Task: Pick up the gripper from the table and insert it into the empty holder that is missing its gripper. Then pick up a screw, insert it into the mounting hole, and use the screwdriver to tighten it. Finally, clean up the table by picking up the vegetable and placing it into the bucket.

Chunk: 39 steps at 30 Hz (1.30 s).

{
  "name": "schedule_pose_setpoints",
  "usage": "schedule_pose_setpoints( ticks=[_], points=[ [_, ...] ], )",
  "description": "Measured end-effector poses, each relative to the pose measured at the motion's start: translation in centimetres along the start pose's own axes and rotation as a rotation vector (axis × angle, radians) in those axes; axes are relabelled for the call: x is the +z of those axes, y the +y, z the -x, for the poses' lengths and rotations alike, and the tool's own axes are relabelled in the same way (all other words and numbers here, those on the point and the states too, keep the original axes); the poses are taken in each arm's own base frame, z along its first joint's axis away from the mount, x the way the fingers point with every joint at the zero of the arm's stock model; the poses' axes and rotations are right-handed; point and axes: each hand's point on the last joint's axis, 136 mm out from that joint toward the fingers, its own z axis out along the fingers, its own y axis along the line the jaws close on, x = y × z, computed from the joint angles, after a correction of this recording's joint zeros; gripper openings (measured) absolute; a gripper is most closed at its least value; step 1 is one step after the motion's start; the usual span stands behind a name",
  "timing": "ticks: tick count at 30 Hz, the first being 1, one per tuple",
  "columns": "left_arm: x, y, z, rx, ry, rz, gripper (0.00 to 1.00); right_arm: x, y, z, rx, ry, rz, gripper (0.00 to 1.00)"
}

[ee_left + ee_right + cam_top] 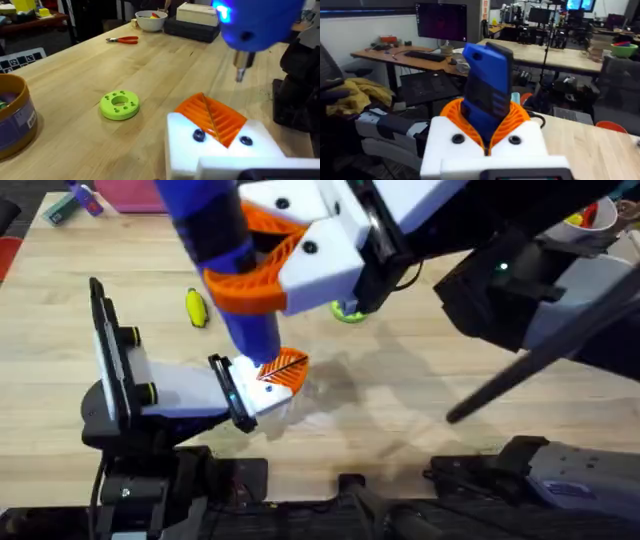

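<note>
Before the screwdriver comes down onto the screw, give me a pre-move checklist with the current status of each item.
1. Screwdriver held in right gripper: ok, orange pads clamp its blue body.
2. Bit above the orange gripper: ok, hanging above, not touching.
3. Screw seated in the mounting hole: cannot tell.
4. Orange gripper steadied: ok, it is the tip of the left gripper, above the table.
5. Vegetable cleared into the bucket: not ok, it lies on the table.

screwdriver (225, 250): 1 | vegetable (196, 307): 1 | green disc (119, 104): 1 | pliers (123, 40): 1 | bucket (12, 117): 1
</note>
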Motion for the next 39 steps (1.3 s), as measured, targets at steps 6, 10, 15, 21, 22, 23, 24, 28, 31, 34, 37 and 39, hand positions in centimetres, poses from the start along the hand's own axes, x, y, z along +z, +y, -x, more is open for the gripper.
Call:
schedule_pose_setpoints(
  ticks=[6,10,15,21,22,23,24,28,31,34,37,39],
  points=[
    [0.0,0.0,0.0,0.0,0.0,0.0,0.012,0.8,0.9,0.0,-0.023,-0.004,0.03,0.025],
    [0.0,0.0,0.0,0.0,0.0,0.0,0.012,0.9,0.8,-0.3,-0.025,-0.002,0.033,0.025],
    [0.0,0.0,0.0,0.001,0.0,0.0,0.012,1.2,0.6,-1.0,-0.031,0.005,0.039,0.025],
    [0.0,0.0,0.0,0.0,0.0,0.0,0.012,1.9,1.0,-1.7,-0.047,0.008,0.06,0.025],
    [0.0,0.0,0.0,0.0,0.0,0.0,0.012,1.9,1.0,-1.7,-0.051,0.008,0.061,0.025],
    [0.0,0.0,0.0,0.0,0.0,0.0,0.012,1.9,1.0,-1.7,-0.059,0.008,0.061,0.025],
    [0.0,0.0,0.0,0.0,0.0,0.0,0.012,1.9,1.0,-1.7,-0.067,0.008,0.061,0.025],
    [0.0,0.0,0.0,0.0,0.0,0.0,0.012,1.9,1.0,-1.8,-0.095,0.008,0.061,0.025],
    [0.0,0.0,0.0,0.0,0.0,0.0,0.012,2.0,0.9,-2.1,-0.107,0.011,0.061,0.025],
    [0.0,0.0,0.0,0.0,0.0,0.0,0.012,2.0,0.7,-2.4,-0.105,0.016,0.059,0.025],
    [0.0,0.0,0.0,0.0,0.0,0.0,0.012,1.9,0.6,-2.5,-0.11,0.018,0.057,0.025],
    [0.0,0.0,0.0,0.0,0.0,0.0,0.012,1.9,0.5,-2.6,-0.11,0.022,0.055,0.025]
  ],
)
